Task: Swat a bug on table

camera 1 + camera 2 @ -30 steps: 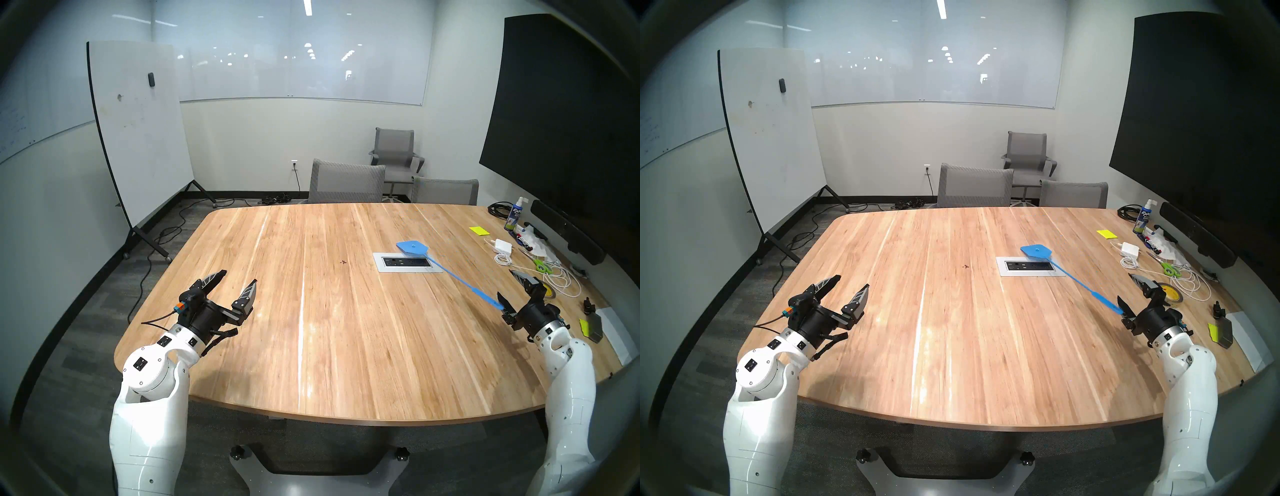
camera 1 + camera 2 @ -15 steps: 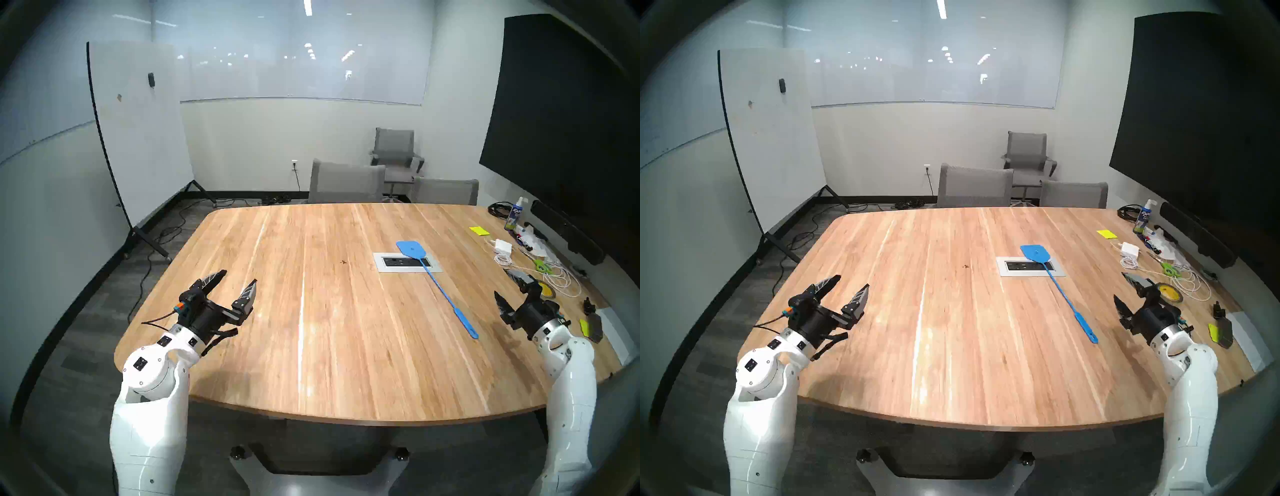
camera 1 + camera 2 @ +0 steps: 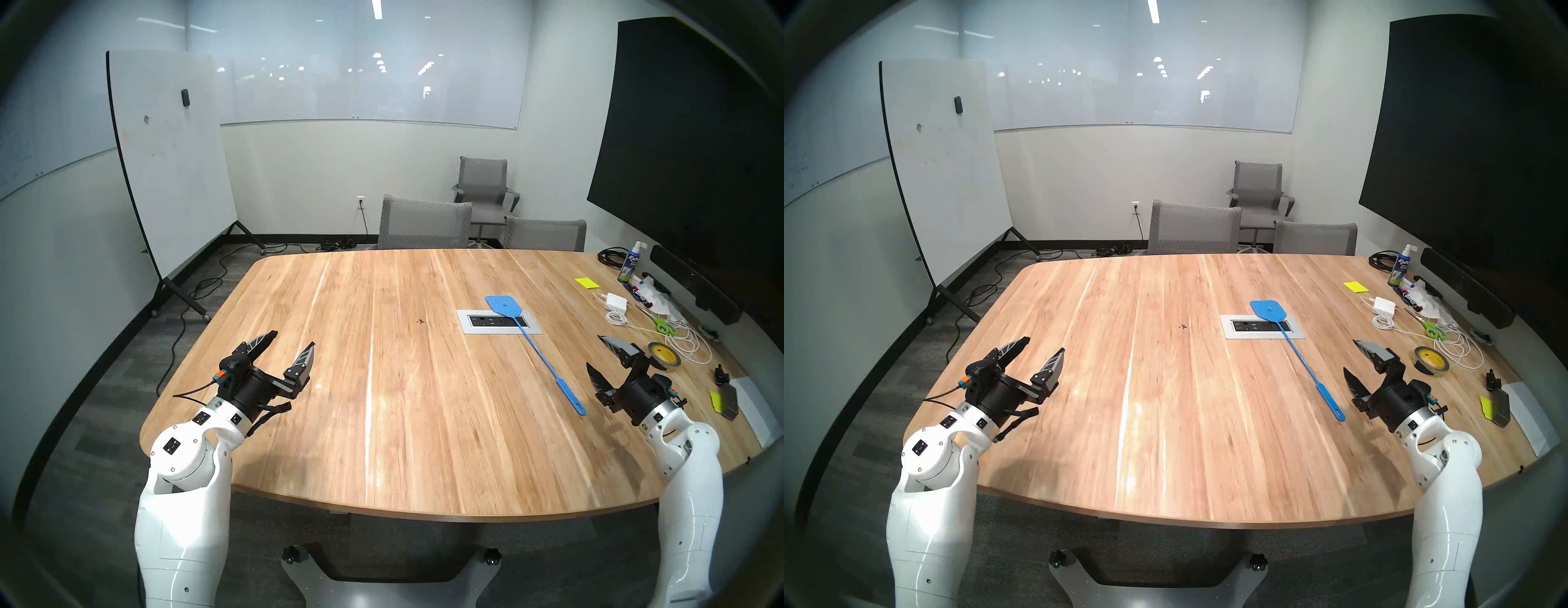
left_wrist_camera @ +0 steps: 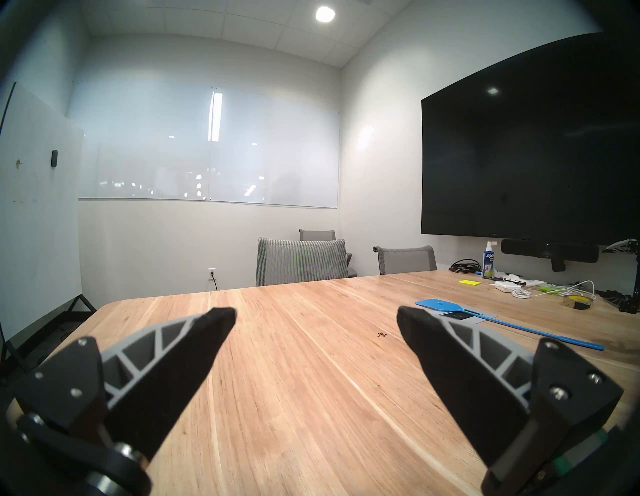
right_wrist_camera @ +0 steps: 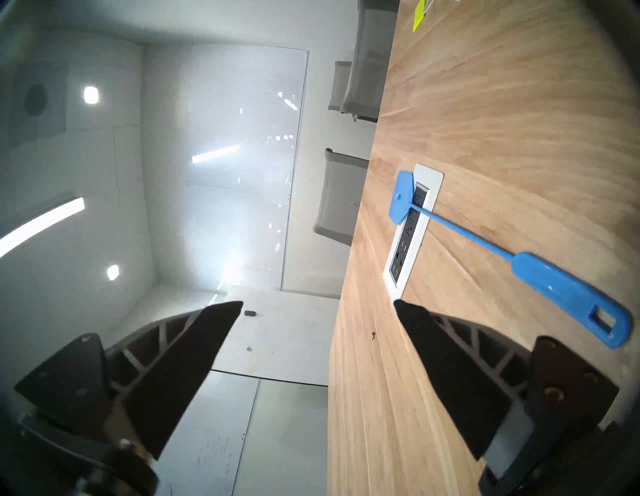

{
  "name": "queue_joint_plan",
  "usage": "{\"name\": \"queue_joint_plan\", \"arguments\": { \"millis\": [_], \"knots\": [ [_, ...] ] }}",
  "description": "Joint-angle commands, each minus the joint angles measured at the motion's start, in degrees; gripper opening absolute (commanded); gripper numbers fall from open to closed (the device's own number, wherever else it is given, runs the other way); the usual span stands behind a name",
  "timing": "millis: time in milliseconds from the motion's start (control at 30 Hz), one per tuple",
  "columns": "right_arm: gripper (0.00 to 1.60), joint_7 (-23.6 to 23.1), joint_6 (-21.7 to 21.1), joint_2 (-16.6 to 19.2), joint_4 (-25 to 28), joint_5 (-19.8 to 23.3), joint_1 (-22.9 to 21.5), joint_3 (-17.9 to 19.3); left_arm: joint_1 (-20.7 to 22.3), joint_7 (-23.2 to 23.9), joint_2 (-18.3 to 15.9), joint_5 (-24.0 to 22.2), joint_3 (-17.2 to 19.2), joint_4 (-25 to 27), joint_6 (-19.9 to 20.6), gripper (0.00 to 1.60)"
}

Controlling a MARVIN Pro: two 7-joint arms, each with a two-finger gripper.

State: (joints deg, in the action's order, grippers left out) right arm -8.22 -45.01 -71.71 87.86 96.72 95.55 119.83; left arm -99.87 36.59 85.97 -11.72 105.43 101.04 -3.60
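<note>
The bug (image 3: 420, 321) (image 3: 1183, 326) (image 4: 382, 334) (image 5: 373, 335) is a tiny dark speck near the middle of the wooden table (image 3: 382, 424). A blue fly swatter (image 3: 541, 352) (image 3: 1303, 361) (image 5: 554, 284) lies flat on the table, its head over the far edge of the outlet panel and its handle end pointing near-right. My right gripper (image 3: 594, 351) (image 3: 1350, 355) (image 5: 318, 303) is open and empty, just right of the handle end. At the near left, my left gripper (image 3: 295, 338) (image 3: 1046, 344) (image 4: 314, 311) hovers open and empty.
A silver outlet panel (image 3: 464, 322) is set into the table right of the bug. Along the right edge lie a tape roll (image 3: 664, 356), green scissors (image 3: 664, 326), white cables (image 3: 687, 339), a charger (image 3: 616, 301) and a spray bottle (image 3: 632, 263). Grey chairs (image 3: 424, 225) stand at the far edge.
The swatter's handle came off my right gripper's finger, swung left and now lies flat on the table. The right gripper has moved left toward the handle end. The left arm has not moved.
</note>
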Motion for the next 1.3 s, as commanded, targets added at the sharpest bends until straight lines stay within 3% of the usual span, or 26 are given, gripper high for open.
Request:
{"name": "queue_joint_plan", "arguments": {
  "millis": [0,300,400,700,1067,1267],
  "knots": [
    [1.6,0.8,0.1,-2.0,4.8,0.5,0.3,-1.4,0.3,0.0,0.0,0.0,-0.1,1.2,0.0,1.6],
    [1.6,3.7,-0.8,-4.1,8.5,3.0,0.3,-2.5,0.4,0.1,0.2,0.1,0.0,1.2,0.0,1.6],
    [1.6,6.0,-1.9,-4.4,9.0,5.9,-0.5,-1.9,0.4,0.2,0.2,0.2,0.0,1.2,0.1,1.6],
    [1.6,13.2,-5.3,-3.7,6.2,15.0,-3.0,-0.6,0.4,0.3,0.4,0.3,0.1,1.2,0.1,1.6],
    [1.6,22.5,-6.5,-2.7,5.1,23.2,-4.5,-1.2,0.5,0.5,0.6,0.4,0.3,1.3,0.1,1.6],
    [1.6,25.7,-6.3,-2.0,4.4,24.7,-5.9,-2.0,0.5,0.6,0.7,0.5,0.3,1.3,0.2,1.6]
  ]
}}
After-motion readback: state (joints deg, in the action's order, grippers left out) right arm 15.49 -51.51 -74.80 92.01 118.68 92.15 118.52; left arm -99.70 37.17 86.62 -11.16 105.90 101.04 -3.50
